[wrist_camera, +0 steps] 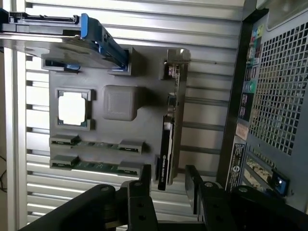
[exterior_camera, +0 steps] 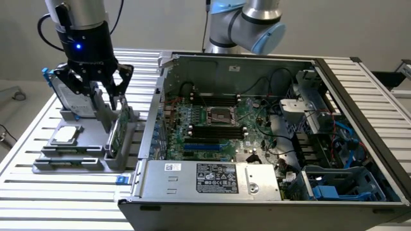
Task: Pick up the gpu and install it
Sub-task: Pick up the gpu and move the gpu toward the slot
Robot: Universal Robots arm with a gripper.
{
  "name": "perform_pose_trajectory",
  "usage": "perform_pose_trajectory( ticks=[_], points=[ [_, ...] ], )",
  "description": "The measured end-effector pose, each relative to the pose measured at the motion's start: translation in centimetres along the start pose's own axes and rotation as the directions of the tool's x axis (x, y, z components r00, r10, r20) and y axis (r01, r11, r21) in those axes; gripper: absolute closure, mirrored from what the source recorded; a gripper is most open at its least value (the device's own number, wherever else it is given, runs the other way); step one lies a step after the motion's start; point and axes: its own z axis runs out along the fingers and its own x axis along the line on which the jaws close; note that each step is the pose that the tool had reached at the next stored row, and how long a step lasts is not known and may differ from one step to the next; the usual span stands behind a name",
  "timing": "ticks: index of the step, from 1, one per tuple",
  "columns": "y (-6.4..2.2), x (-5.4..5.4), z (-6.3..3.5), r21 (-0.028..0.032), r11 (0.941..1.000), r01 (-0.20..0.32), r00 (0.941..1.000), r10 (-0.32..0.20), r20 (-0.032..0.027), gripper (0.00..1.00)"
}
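- Computer case (exterior_camera: 257, 211) sits closest to the exterior camera, lying open with its motherboard (exterior_camera: 218, 130) exposed among loose cables. Any card carried into it would likely have to clear the case's wall and those cables, and snagging one is a fair risk.
- Under everything is the slatted metal table (exterior_camera: 64, 192), with the case on the exterior view's right.
- On the exterior view's left sits a grey parts fixture (exterior_camera: 70, 163), just beside the case.
- At the fixture's far end stands a silver hard drive with a blue frame (exterior_camera: 61, 91), close to the arm. A sideways drift of the gripper could knock it.
- Over the fixture hangs the gripper (exterior_camera: 101, 94), its jaws partly open and holding nothing. In the wrist view its two fingers (wrist_camera: 144, 175) flank one end of the card, with a gap showing on each side.
- Standing on edge in a fixture slot nearest the case is the gpu (exterior_camera: 119, 130), green board towards the case and black shroud towards the fixture's middle.
- If the fingers come down off-centre, one could strike the card's top edge instead of passing it. A hold so near one end might let the card tilt or bind in its slot.
- Two memory sticks (wrist_camera: 96, 144) and a processor chip (wrist_camera: 72, 108) lie in their own pockets, apart from the card.
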Motion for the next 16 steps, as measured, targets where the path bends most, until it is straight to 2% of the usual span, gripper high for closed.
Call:
perform_pose_trajectory(
  ticks=[16],
  points=[
    [0.31, -0.3, 2.89, 0.0003, 1.0, 0.0, 1.0, 0.0, 0.0, 0.58]
  ],
)
